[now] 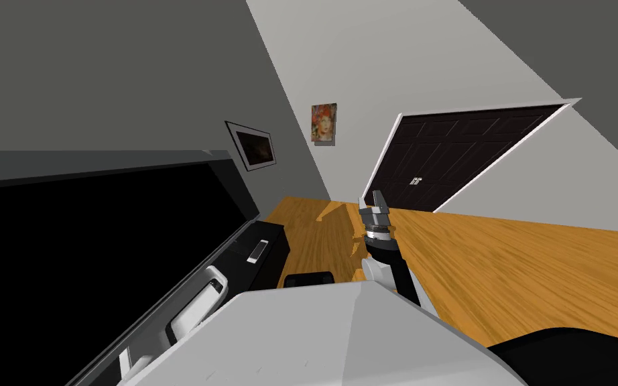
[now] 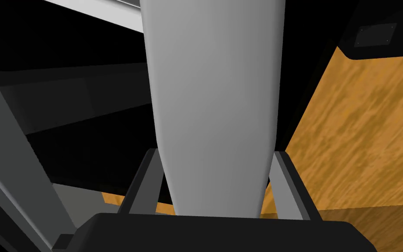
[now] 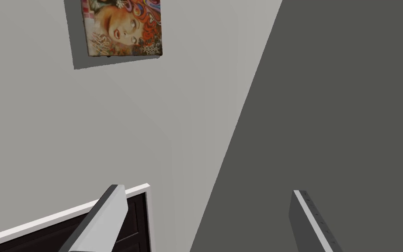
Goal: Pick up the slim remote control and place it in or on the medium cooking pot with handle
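Head view: my right gripper (image 1: 376,204) hangs raised above the wooden floor (image 1: 502,268), away from the work. A small white flat thing (image 1: 257,251) lies on the dark cabinet (image 1: 271,234) beside the big black screen (image 1: 100,234); it is too small to name.

Left wrist view: my left gripper (image 2: 216,152) clamps a long, light grey remote (image 2: 213,87) by its narrow end, fingers against both sides. I judge it light, stiff and smooth, so it may slip or swing; a hold nearer the middle would be steadier. Its far end is cut off, and I cannot tell where the pot stands.

Right wrist view: the fingers are spread wide, with nothing between them.
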Robot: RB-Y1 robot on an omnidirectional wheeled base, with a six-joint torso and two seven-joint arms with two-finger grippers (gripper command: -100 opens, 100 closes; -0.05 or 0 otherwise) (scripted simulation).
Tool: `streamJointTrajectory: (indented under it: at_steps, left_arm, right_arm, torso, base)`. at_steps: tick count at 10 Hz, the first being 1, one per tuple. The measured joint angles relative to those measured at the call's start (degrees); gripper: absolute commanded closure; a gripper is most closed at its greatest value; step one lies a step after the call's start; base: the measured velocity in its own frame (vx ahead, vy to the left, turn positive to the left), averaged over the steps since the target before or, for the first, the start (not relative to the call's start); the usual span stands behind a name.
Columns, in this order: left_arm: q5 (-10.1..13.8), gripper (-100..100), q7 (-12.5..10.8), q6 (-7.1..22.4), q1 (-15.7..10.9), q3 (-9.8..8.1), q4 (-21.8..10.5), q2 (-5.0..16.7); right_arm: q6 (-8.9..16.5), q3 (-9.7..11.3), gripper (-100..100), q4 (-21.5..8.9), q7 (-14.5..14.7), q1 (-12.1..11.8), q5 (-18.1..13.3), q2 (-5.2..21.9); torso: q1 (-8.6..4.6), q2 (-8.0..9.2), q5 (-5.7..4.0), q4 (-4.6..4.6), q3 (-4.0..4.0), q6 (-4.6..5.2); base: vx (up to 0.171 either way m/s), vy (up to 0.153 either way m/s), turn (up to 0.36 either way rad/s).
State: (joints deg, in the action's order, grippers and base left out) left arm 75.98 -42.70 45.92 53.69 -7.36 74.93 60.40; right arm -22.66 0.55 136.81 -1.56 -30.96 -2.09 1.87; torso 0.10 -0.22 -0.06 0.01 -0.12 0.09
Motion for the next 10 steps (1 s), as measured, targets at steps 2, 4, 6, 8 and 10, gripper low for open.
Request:
streamJointTrajectory:
  at_steps: [2,4,6,8,10]
  left_arm:
    - [2.53,100,0.28,0.89,-0.03,-1.02,1.02,1.22]
    - [4.75,100,0.06,1.89,0.03,-2.07,2.66,2.39]
    - [6.65,100,0.09,2.95,-1.06,-2.37,3.54,2.99]
    - [7.46,-100,-0.05,3.37,-1.92,-2.30,4.03,3.08]
    - [7.45,-100,-0.04,3.35,-1.92,-2.31,4.03,3.09]
  right_arm:
    - [0.00,0.00,0,0.00,0.00,0.00,0.00,0.00]
    - [0.00,0.00,0,0.00,0.00,0.00,0.00,0.00]
    - [0.00,0.00,0,0.00,0.00,0.00,0.00,0.00]
    - [0.00,-0.01,0,0.00,0.00,0.00,0.00,0.00]
    - [0.00,0.00,0,0.00,0.00,0.00,0.00,0.00]
  torso:
    - [-0.07,0.17,-0.04,0.04,0.10,0.05]
    - [-0.02,0.16,-0.06,0.04,0.10,0.11]
    - [0.08,0.07,-0.01,0.02,0.05,0.20]
    - [0.06,0.20,-0.02,-0.01,0.09,0.02]
    - [-0.05,0.37,-0.05,0.03,0.19,0.00]
  base:
    - [0.026,-0.010,-0.178]
    - [0.036,0.015,-0.147]
    - [0.057,0.045,-0.181]
    - [0.017,0.014,-0.027]
    - [0.000,0.000,0.000]
